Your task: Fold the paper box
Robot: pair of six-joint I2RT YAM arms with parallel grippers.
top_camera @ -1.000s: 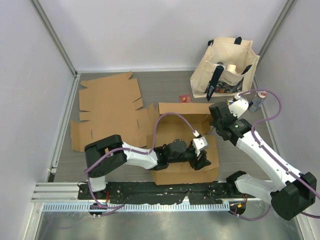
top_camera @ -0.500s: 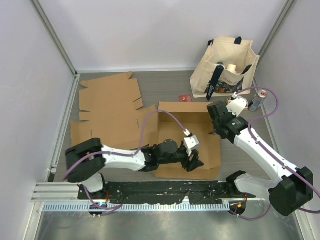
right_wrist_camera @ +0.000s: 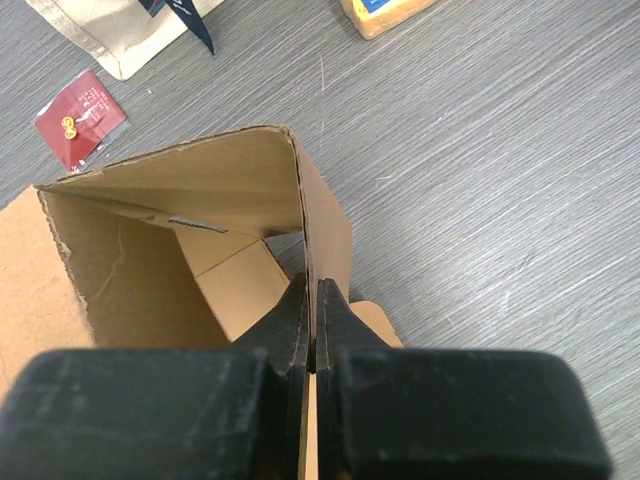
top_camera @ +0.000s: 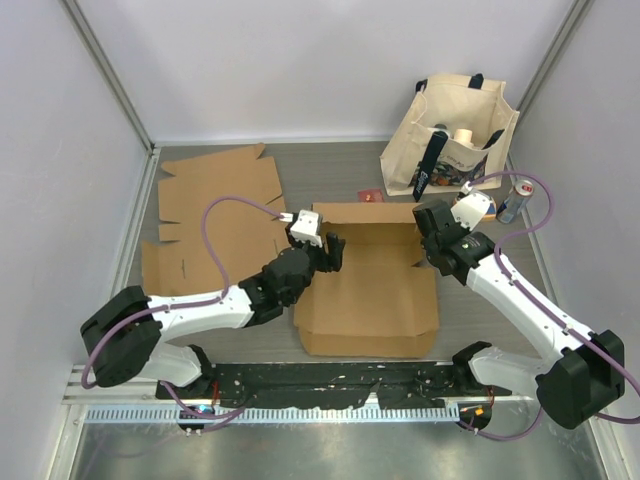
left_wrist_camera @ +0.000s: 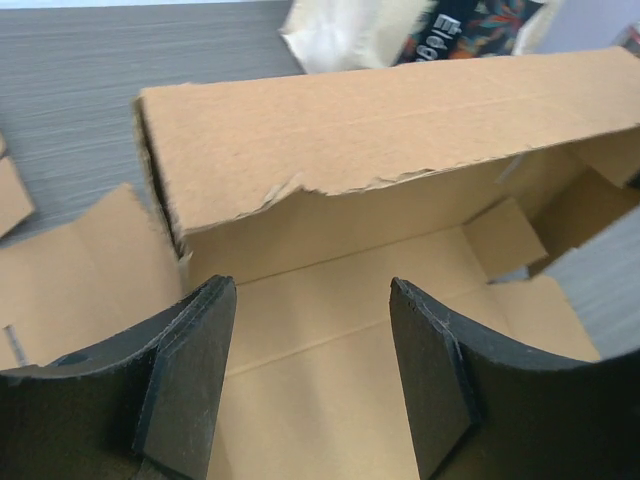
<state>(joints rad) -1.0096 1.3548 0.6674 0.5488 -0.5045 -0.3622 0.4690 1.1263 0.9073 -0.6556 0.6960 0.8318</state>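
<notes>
The brown paper box (top_camera: 370, 290) lies half-formed mid-table, its back wall (left_wrist_camera: 350, 130) upright and its front panel flat. My left gripper (top_camera: 331, 250) hovers at the box's back-left corner, open, with only the box floor showing between its fingers (left_wrist_camera: 190, 370). In the left wrist view the left gripper (left_wrist_camera: 310, 290) faces the back wall. My right gripper (top_camera: 428, 238) is shut on the box's upright right side wall (right_wrist_camera: 325, 220). In the right wrist view the right gripper (right_wrist_camera: 312, 290) pinches that wall's top edge.
A flat cardboard blank (top_camera: 215, 215) lies at the back left. A canvas tote bag (top_camera: 455, 130) stands at the back right, with a can (top_camera: 515, 200) beside it. A small red card (top_camera: 371, 197) lies just behind the box.
My left arm has pulled out from the box's near right and swung to its back-left corner, jaws widening. The front panel now lies flat. The right gripper kept its grip.
</notes>
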